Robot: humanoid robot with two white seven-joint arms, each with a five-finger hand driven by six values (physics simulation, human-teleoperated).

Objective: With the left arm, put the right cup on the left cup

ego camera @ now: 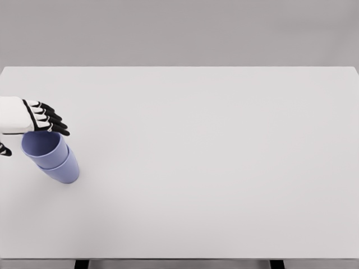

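Fingers outstretched above upright nested cups

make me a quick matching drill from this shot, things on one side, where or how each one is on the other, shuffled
Things:
1. left hand
2. inner cup
3. outer cup
4. table

Place or state:
A. white top, bare over its middle and right
B. nested in the other cup, its rim the higher one
C. fingers spread, holding nothing, at the left edge just above the cups
D. holds the other cup, its wall showing lower right of it

Pairs: 1-C, 2-B, 3-D, 4-A
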